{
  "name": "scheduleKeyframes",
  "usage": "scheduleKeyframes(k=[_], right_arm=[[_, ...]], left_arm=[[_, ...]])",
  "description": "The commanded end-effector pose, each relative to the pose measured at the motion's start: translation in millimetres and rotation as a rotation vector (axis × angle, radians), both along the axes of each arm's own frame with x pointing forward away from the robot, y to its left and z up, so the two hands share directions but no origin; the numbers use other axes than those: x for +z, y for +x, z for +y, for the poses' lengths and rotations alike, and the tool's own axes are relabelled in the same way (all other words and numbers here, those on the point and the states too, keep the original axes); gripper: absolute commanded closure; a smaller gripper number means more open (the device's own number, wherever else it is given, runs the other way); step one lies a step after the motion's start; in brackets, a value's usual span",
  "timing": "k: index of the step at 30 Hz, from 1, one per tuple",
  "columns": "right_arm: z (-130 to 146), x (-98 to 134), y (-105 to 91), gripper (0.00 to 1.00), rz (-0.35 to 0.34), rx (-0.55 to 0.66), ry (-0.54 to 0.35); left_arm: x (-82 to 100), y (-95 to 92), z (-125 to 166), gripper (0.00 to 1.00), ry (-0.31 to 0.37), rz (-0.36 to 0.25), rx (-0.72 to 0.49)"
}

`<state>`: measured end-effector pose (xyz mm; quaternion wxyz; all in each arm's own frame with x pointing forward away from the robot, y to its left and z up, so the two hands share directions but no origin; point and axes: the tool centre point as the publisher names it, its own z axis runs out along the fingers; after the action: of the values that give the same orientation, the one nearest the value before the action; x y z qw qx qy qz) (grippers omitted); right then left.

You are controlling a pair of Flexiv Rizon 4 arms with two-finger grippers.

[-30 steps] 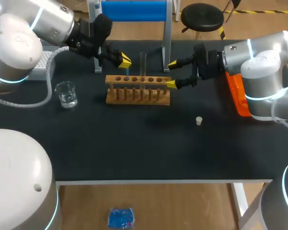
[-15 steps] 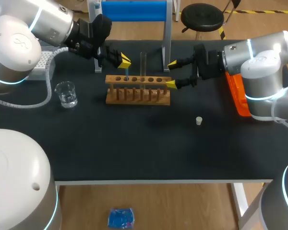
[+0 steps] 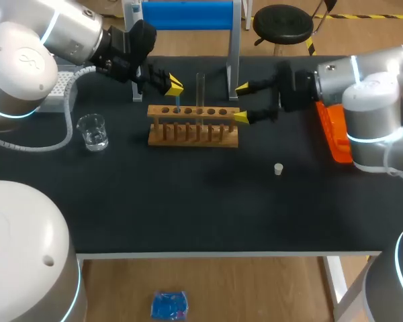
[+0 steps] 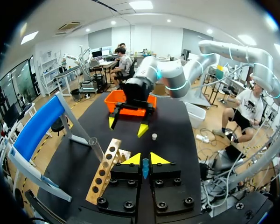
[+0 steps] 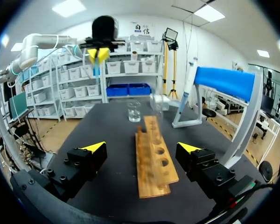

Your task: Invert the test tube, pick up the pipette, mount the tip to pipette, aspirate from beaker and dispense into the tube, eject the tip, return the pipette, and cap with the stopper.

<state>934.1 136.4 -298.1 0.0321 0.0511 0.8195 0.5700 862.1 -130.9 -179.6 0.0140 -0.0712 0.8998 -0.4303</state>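
A wooden rack [image 3: 193,126] stands mid-table with a clear test tube [image 3: 201,86] upright in it. My left gripper [image 3: 174,84] hangs well above the rack's height, shut on a small blue pipette tip [image 4: 145,167] that points down. At the rack's right end is my right gripper [image 3: 241,103], open, with the rack [image 5: 154,161] lying ahead between its fingers. The beaker [image 3: 93,131] sits left of the rack. A white stopper [image 3: 279,169] lies at the front right. A blue-topped stand is behind the rack.
An orange tray [image 3: 331,133] lies at the right edge under my right arm. A grey tip box [image 3: 56,91] sits at the far left. The stand's metal legs [image 3: 233,47] rise behind the rack.
My right arm has drawn back slightly to the right, gripper still open. The left gripper has stayed where it was with the blue tip.
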Motion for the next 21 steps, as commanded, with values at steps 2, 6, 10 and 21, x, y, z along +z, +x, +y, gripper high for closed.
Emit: scheduleKeyframes(k=[2,6,10,21], right_arm=[[-18.8,22.3,-53.1,0.00,-0.046,-0.062,0.015],[-20.5,27.3,-73.6,0.00,-0.056,-0.068,0.012],[-19.2,32.1,-89.6,0.00,-0.042,-0.073,0.036],[30.1,47.3,-103.9,0.00,-0.080,0.045,0.143]], left_arm=[[1.1,0.1,0.5,1.00,0.003,0.003,-0.002],[1.1,0.1,0.5,1.00,0.003,0.003,-0.002],[1.1,0.1,0.5,1.00,0.003,0.003,-0.002],[1.1,0.1,0.5,1.00,0.003,0.003,-0.002]])
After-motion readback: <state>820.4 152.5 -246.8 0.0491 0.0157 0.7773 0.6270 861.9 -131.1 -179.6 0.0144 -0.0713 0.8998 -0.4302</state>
